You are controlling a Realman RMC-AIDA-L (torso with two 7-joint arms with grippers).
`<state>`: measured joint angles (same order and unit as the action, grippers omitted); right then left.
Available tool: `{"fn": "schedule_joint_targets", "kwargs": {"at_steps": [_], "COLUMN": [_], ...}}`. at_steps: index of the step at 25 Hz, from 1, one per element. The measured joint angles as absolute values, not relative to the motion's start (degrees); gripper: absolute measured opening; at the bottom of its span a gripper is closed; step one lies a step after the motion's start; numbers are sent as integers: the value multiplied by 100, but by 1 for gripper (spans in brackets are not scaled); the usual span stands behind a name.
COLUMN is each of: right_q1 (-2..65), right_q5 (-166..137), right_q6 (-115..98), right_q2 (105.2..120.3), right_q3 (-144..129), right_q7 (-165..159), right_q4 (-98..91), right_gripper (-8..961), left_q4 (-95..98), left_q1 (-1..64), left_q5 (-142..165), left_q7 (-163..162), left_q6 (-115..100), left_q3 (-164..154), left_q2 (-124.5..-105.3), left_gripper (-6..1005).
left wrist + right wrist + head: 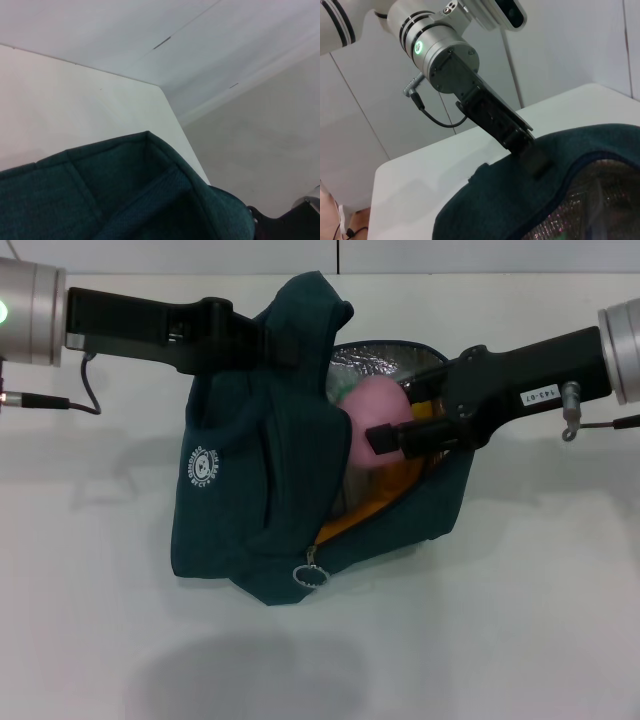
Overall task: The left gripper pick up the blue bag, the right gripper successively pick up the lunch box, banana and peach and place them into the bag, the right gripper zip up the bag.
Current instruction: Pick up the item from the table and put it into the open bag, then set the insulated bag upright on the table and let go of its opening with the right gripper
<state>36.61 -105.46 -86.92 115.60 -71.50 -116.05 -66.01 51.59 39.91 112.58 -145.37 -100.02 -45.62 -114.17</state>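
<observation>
The blue bag (260,490) stands tilted on the table, and my left gripper (283,343) is shut on its fabric near the top. In the right wrist view the left gripper (532,152) clamps the fabric of the bag (510,200). The bag's mouth gapes to the right and shows its silver lining (385,358). My right gripper (388,440) reaches into that mouth and is letting go of the pink peach (365,405). A yellow-orange strip, apparently the banana (385,498), lies low inside the bag. The lunch box is hidden.
The ring zipper pull (312,575) dangles at the bag's lower front corner. A white table (520,640) spreads under the bag, with a wall behind it. A cable (85,390) runs from my left wrist.
</observation>
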Motion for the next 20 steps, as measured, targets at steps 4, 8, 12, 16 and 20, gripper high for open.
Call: {"fn": "schedule_joint_targets", "kwargs": {"at_steps": [4,8,12,16,20], "right_q1": [3576,3529,3463,3166,3185], "right_q5": [-10437,-10327,-10228,-9020,-8195], "right_q6": [-8675,-8672,-8742,-9420,-10673], "right_q2": [11554,11550,11550,11510,11398], "right_q3": [-7145,-7059,-6872,-6123,-5056], "right_q7": [-11514,-11453,-11446,-11118,-10954], "right_q4": [-6601,-6600,-6597,-6083,-4873], "right_gripper": [537,643,781,854,853], "left_q4": [5159,5159,5159,5115,5075], "left_q1": [3990,3991,3990,3991,4008], "left_q5": [11259,11259,11259,11259,11259], "left_q7": [-14537,-14537,-14537,-14536,-14531], "left_q6": [-10002,-10002,-10002,-10002,-10002], "left_q3": [-4562,-4562,-4561,-4559,-4553], "left_q2": [-11417,-11411,-11408,-11411,-11403], "left_gripper": [42,42,42,42,42]}}
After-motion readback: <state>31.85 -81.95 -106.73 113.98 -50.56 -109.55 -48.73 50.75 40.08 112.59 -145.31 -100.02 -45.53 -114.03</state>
